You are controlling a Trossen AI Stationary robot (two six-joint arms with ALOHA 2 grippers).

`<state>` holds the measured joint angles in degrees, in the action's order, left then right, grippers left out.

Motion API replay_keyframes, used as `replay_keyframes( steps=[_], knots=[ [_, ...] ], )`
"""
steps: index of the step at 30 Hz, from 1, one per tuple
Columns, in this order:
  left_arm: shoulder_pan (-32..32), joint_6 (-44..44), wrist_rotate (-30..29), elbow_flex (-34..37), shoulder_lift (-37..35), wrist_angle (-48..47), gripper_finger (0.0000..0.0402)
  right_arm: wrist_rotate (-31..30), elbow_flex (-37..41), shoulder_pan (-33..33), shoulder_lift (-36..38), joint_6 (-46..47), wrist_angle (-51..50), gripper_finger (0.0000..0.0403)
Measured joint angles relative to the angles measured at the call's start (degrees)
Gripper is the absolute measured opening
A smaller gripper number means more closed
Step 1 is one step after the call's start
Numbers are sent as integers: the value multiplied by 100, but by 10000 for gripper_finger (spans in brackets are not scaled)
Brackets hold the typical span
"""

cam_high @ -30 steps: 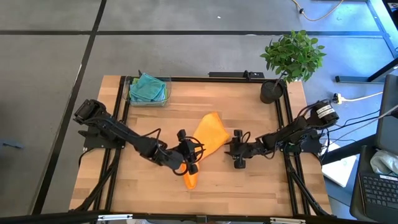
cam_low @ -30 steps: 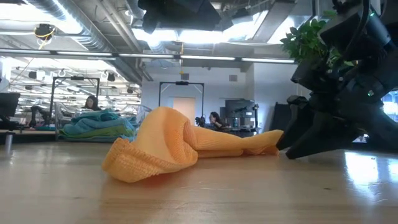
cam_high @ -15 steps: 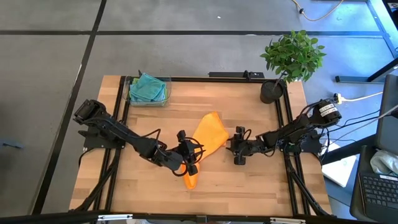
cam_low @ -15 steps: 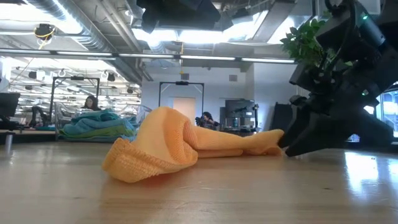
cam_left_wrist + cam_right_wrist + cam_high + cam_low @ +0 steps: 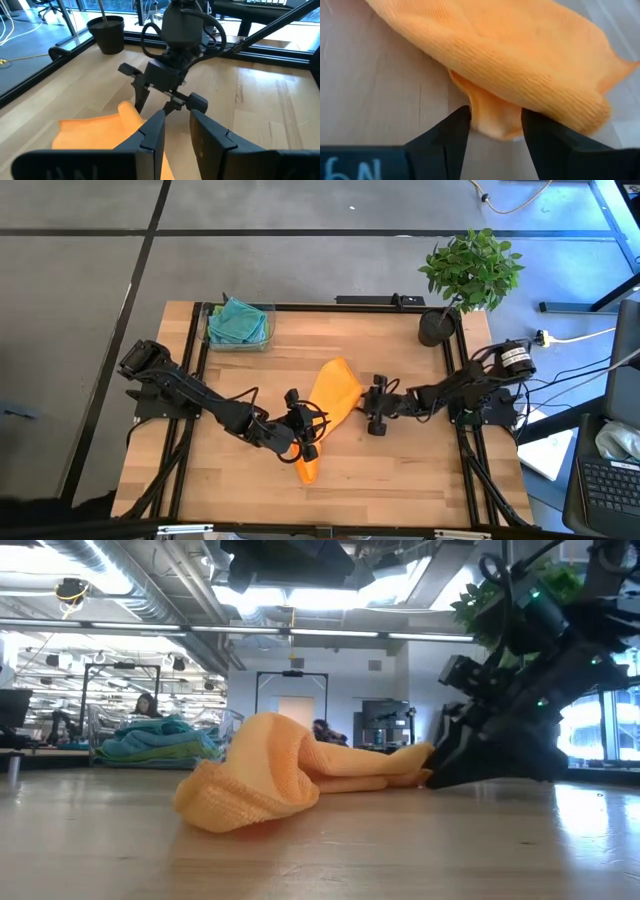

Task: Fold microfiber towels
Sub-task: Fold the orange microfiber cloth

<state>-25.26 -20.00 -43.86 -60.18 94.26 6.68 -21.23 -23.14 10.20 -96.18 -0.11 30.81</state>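
An orange microfiber towel lies bunched and loosely folded on the middle of the wooden table; in the low view it is a rounded hump. My right gripper is open at the towel's right edge, and a lobe of cloth lies between its fingers. My left gripper is high above the towel near its near end. Its fingers are a narrow gap apart with bare wood between them, and the towel is well below them. My right gripper comes in level from the table's right, low over the wood. Its open fingers stand on either side of a folded lobe at the towel's right edge, which rests on the table. I cannot tell whether they touch it. My left gripper is high above the towel and does not touch it.
A clear bin holding teal and light blue towels stands at the far left corner; this pile also shows in the low view. A potted plant stands at the far right corner. Black frame rails run along the table's sides.
My right gripper has gone toward the table's far edge, low over the wood, up to the towel's right edge. The towel's right end has been pushed a little toward the left. My left gripper has kept still.
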Motion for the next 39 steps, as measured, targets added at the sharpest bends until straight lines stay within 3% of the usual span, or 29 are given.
replay_keyframes(
  steps=[6, 9, 17, 22, 28, 39],
  knots=[
    [0, 2, 0, 0, 0, 1, 82, -25, -7, 2, -204, -410, 428, 182],
    [0, 4, 0, 0, 0, 0, 82, -36, -10, 11, -186, -603, 373, 159],
    [-4, 6, 0, 0, 0, 0, 82, 29, -17, 216, -184, -999, 75, 15],
    [-3, 14, 0, 0, 0, 0, 82, -25, -4, 615, -17, -1123, -116, 18],
    [-2, 17, 0, 0, 0, -9, 82, 118, -8, 1115, 834, -1243, -527, 7],
    [0, 15, 0, 0, 0, -2, 82, -59, -934, 1950, 2458, -1244, -2448, 6]
  ],
)
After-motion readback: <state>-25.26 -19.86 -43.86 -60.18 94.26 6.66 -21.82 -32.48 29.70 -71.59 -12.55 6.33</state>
